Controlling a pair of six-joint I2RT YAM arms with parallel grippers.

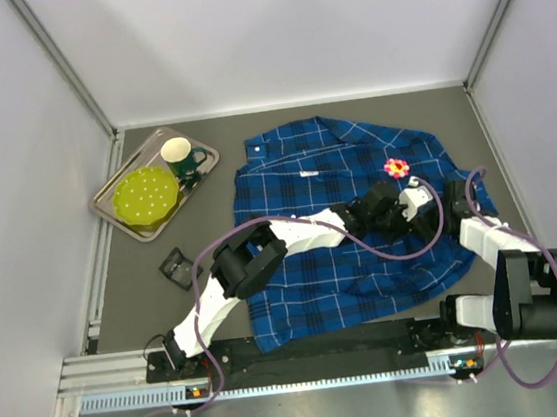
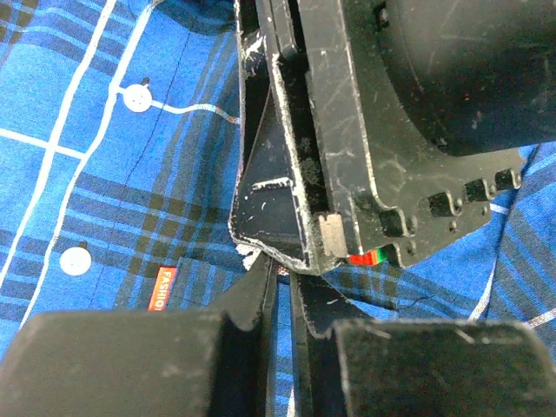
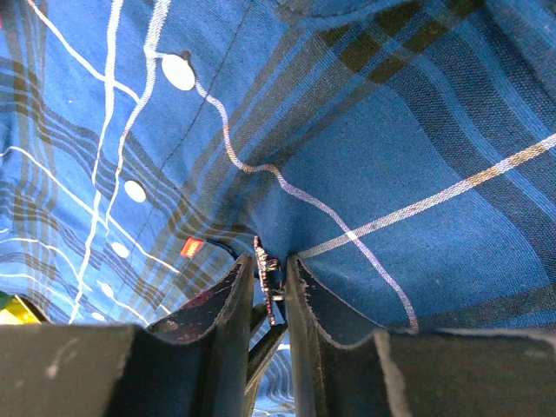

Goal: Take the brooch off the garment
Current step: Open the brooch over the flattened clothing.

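- Brooch [image 1: 396, 167] sat pinned on the shirt [image 1: 294, 166], not yet freed.
- Left fingers [image 2: 248, 304] were clenched at the cloth, likely to steady it.
- Right fingers [image 3: 221, 304] were nearly together round a thin dark bit; I could not tell whether they gripped it.

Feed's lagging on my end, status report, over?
Left gripper shut, right gripper pinching plaid shirt fold. Brooch on shirt, between right fingertips. Grippers crowd each other.

shirt [image 1: 368, 289] spread mid-table, brooch [image 1: 396, 167] on its right part. tray [image 1: 120, 220] far left, cup [image 1: 180, 157] on it; small object [image 1: 177, 268] just in front of tray.
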